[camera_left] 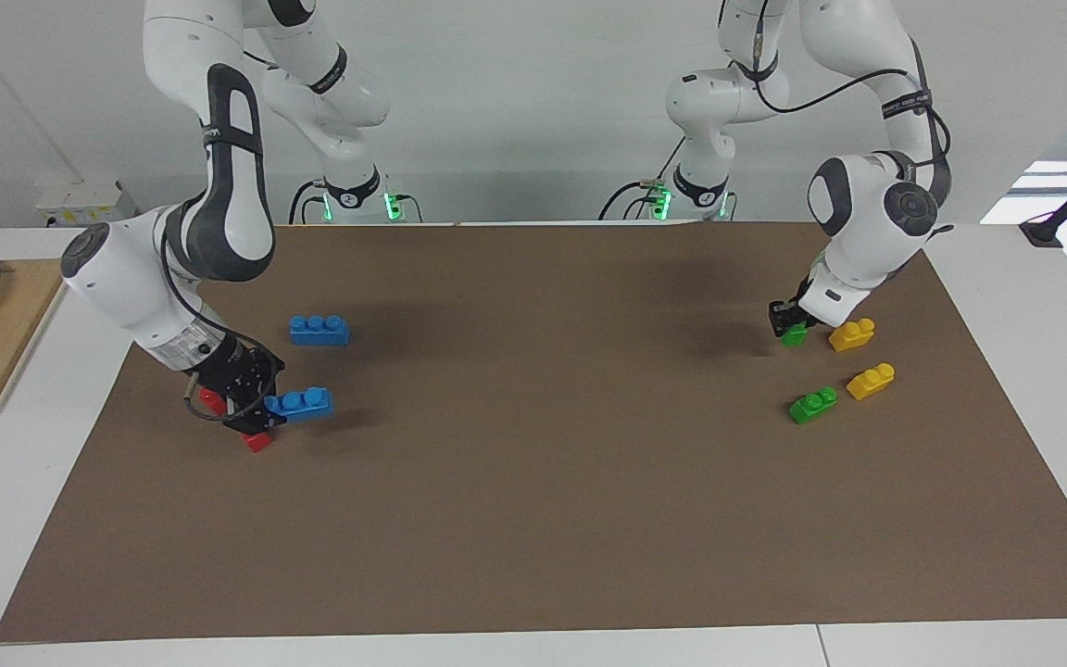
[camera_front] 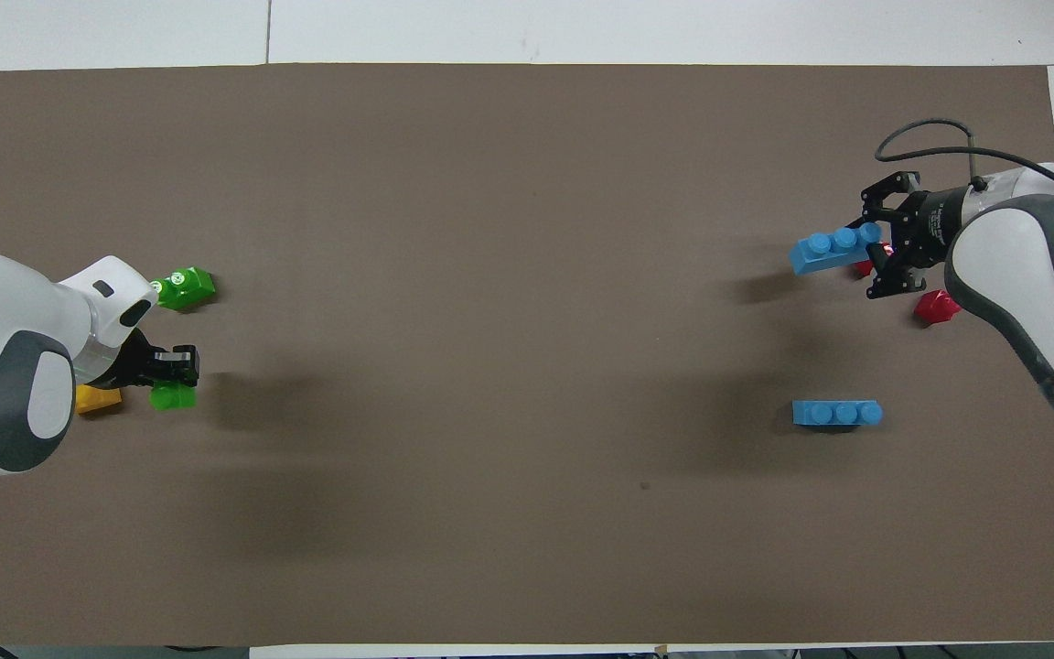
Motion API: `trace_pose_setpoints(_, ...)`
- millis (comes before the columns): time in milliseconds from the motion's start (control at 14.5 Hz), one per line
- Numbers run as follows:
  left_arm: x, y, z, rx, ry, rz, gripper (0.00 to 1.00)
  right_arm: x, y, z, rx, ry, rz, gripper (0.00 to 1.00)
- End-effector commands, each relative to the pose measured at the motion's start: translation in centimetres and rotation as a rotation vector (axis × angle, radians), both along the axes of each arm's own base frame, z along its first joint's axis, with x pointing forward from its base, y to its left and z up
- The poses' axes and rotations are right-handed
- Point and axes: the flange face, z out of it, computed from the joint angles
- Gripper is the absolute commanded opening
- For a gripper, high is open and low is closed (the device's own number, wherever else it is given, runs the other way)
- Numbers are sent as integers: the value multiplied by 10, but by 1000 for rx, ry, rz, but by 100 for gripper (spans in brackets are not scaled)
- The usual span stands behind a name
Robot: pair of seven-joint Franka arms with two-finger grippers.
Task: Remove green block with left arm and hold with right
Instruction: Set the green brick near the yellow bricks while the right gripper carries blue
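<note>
The left gripper [camera_left: 791,324] pinches the green block [camera_left: 794,334] just beside a yellow brick [camera_left: 852,334]. The right gripper [camera_left: 260,408] pinches a blue brick [camera_left: 300,404], so the handover remains.

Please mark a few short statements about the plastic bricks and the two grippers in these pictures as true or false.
1. The left gripper is at a small green plastic two-stud brick. True.
2. The right gripper is down at a blue three-stud brick. True.
3. Only one blue brick is on the brown mat. False: a second blue brick lies nearer to the robots.
4. Three yellow bricks are in view. False: two show, yellow brick one and yellow brick two.
5. A second green brick lies free beside yellow brick two. True.
</note>
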Motion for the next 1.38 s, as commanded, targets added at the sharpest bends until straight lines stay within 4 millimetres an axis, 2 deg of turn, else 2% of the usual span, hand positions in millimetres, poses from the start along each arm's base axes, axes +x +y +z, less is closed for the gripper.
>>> trace_pose_setpoints(0, -15, 1, -29, 15, -42, 1, 0, -14, 12, -13, -25, 3, -23, 0)
trace_pose_setpoints(138, -16, -2, -37, 16, -39, 8, 0, -20, 16, -26, -32, 5, -38, 0)
trace_pose_setpoints(276, -21, -1, -43, 16, -27, 14, 0, -24, 34, -34, -28, 4, -27, 0)
trace_pose_setpoints(345, -21, -1, -43, 15, -30, 17, 0, -25, 35, -36, -26, 10, -48, 0)
trace_pose_setpoints(414, -21, -1, -43, 16, -30, 17, 7, -26, 37, -37, -27, 9, -60, 0)
trace_pose_setpoints(483, -21, 0, -43, 16, -30, 20, 19, -28, 46, -39, -30, 8, -45, 0)
trace_pose_setpoints(552, -21, 0, -43, 16, -28, 19, 63, -30, 50, -41, -31, 8, -41, 0)
trace_pose_setpoints(621, -19, -2, -43, 16, -28, 16, 100, -31, 51, -43, -32, 10, -37, 0)
trace_pose_setpoints(828, -15, -5, -36, 16, -24, 8, 100, -36, 52, -50, -35, 23, -31, 0)
trace_pose_setpoints(1034, 2, -6, 0, 18, -16, 6, 100, -42, 52, -55, -51, -1, -42, 0)
trace_pose_setpoints(1310, 13, -6, 41, 20, -51, 8, 100, -43, 53, -58, -53, 0, -34, 0)
